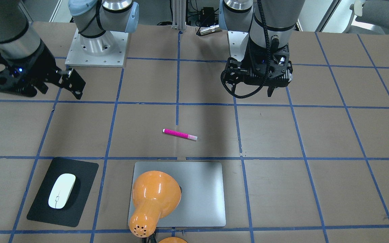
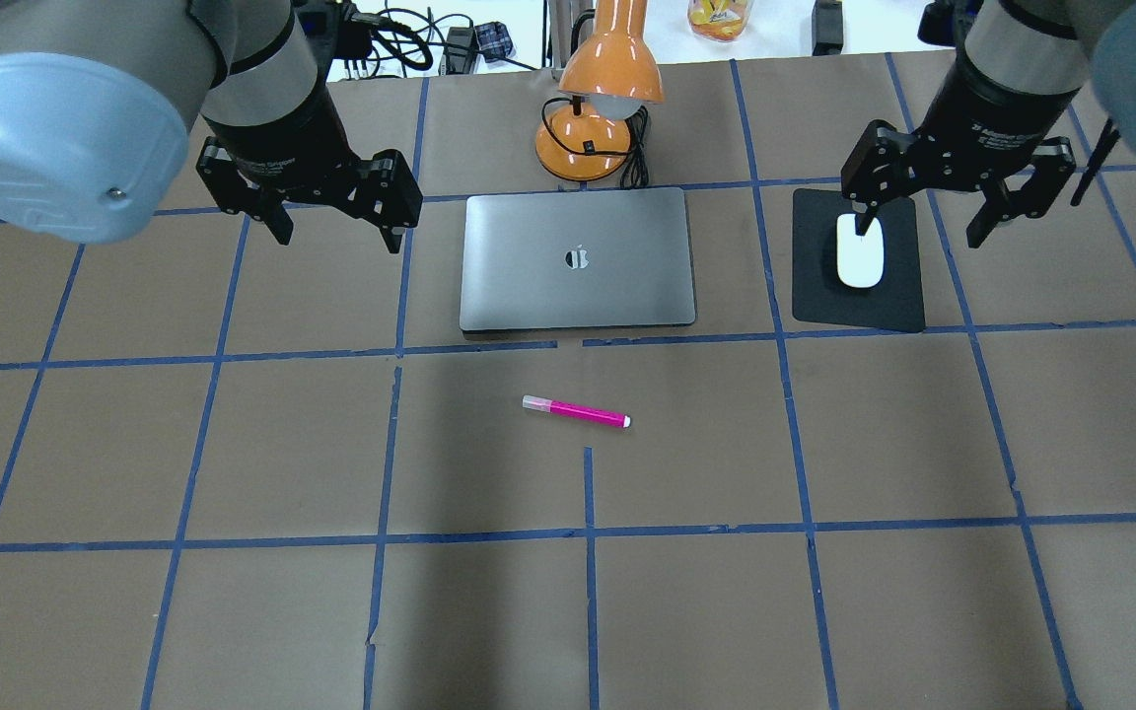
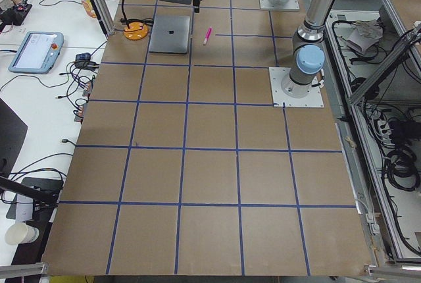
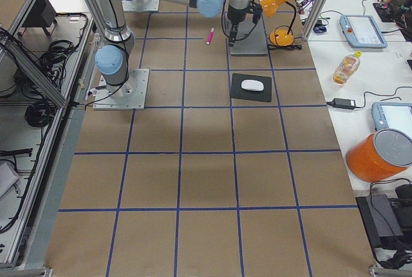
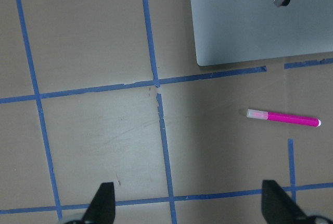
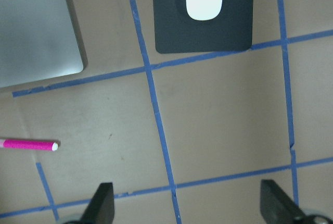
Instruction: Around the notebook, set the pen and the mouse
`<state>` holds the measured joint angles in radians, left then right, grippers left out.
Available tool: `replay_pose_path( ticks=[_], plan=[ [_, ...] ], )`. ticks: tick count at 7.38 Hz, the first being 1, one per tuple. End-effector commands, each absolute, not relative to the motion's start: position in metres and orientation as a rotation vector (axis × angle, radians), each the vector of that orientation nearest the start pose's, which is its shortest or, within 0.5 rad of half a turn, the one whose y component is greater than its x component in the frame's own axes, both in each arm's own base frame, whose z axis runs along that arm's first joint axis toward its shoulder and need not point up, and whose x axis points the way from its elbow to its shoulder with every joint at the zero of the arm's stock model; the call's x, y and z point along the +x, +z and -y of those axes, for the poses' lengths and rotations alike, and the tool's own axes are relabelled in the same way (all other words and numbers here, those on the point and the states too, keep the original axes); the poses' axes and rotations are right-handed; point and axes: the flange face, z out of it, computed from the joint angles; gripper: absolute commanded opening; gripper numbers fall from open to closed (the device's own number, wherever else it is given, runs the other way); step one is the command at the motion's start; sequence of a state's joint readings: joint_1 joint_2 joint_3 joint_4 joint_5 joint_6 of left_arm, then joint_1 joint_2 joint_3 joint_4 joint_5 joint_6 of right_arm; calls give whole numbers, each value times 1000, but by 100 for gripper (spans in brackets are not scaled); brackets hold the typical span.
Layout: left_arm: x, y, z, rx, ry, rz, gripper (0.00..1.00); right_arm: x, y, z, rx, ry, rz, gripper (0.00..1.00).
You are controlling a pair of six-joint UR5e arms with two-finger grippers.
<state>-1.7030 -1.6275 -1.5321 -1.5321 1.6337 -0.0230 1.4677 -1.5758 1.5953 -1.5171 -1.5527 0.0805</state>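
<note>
Pen (image 2: 576, 411) lies on the near side of the notebook (image 2: 578, 286) — mouse (image 2: 860, 251) (on black mat (image 2: 884, 306)) to its right; left gripper (image 2: 338, 240) and right gripper (image 2: 918, 233) spread.

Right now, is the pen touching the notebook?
Apart. The overhead view shows the pen lying clear of the notebook, with a blue tape line between them.

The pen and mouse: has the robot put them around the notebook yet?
Seemingly done: the mouse sits on a black mat beside the notebook, and the pen lies on the table on the robot's side of it. In hand: nothing; the left gripper and right gripper hover open and empty. Left: perhaps only moving the pen closer, if at all.
</note>
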Motion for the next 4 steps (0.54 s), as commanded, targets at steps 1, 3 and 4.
replay_pose_path(
  ticks=[1, 3, 4],
  plan=[
    [-194, 483, 497, 164, -45, -3076, 100, 92, 485, 461, 295, 151, -3112, 100],
    [-192, 483, 498, 157, -47, -3076, 100, 107, 479, 438, 277, 147, -3122, 100],
    [-177, 484, 505, 111, -48, -3086, 100, 107, 469, 432, 315, 173, -3121, 100]
  ],
)
